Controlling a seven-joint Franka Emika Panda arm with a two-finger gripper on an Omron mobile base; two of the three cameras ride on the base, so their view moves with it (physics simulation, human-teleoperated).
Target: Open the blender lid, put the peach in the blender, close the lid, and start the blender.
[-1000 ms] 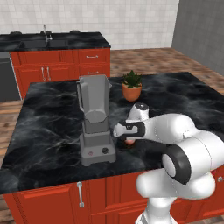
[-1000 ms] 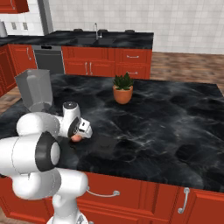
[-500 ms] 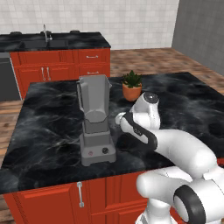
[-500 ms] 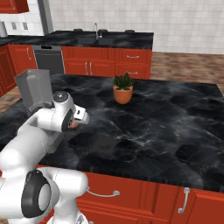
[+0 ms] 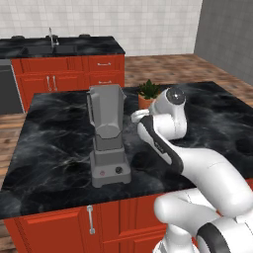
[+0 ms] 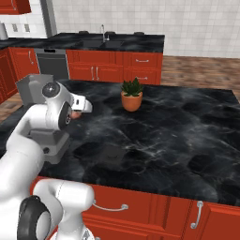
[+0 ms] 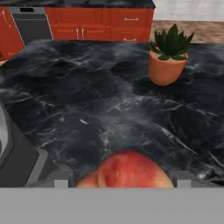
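Currently gripper point(image 7: 122, 183) jaws wide around the peach point(image 7: 127, 171), holding it above the black counter point(image 7: 109, 100), just right of the blender point(image 5: 107, 138); potted plant point(image 7: 168, 54) further right

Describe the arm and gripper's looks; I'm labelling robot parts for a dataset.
The arm is glossy white, built of thick rounded segments with dark grey joint bands and a round dark cap at the raised joint. The gripper ends in two small grey fingertips. No cables are visible.
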